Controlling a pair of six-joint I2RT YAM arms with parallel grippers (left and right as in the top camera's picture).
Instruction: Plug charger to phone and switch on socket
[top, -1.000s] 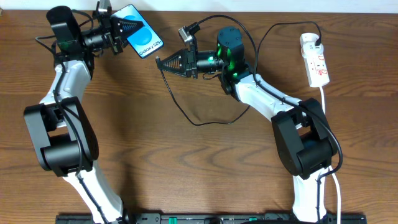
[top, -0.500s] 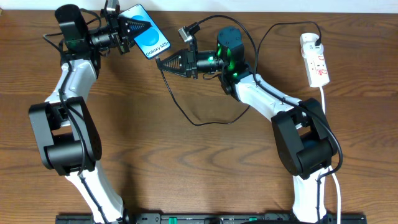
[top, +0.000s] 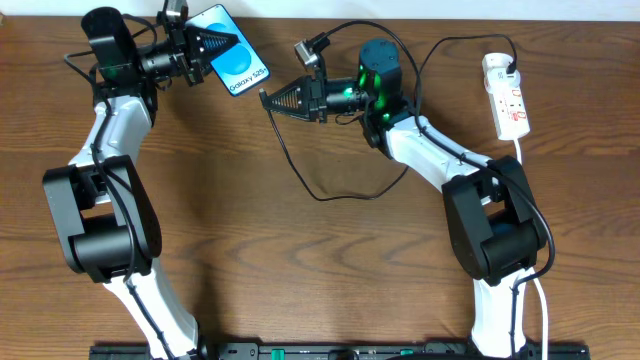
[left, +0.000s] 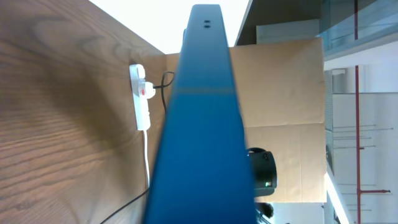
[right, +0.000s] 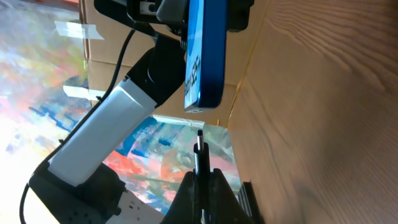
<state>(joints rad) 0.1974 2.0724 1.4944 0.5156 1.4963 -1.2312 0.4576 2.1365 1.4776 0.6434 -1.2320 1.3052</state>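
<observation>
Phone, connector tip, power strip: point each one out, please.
phone (top: 240, 66), overhead view, middle of its blue screen
connector tip (right: 199, 148), right wrist view, its thin black end
power strip (top: 507, 98), overhead view, middle of its body

The table (top: 300, 280) is dark brown wood. At its far right lies the socket (top: 510, 105), with its white cord (top: 524, 152) trailing toward the near edge. The charger (top: 322, 197) runs from the socket's far end, its black cable looping loosely over the table's middle.
</observation>
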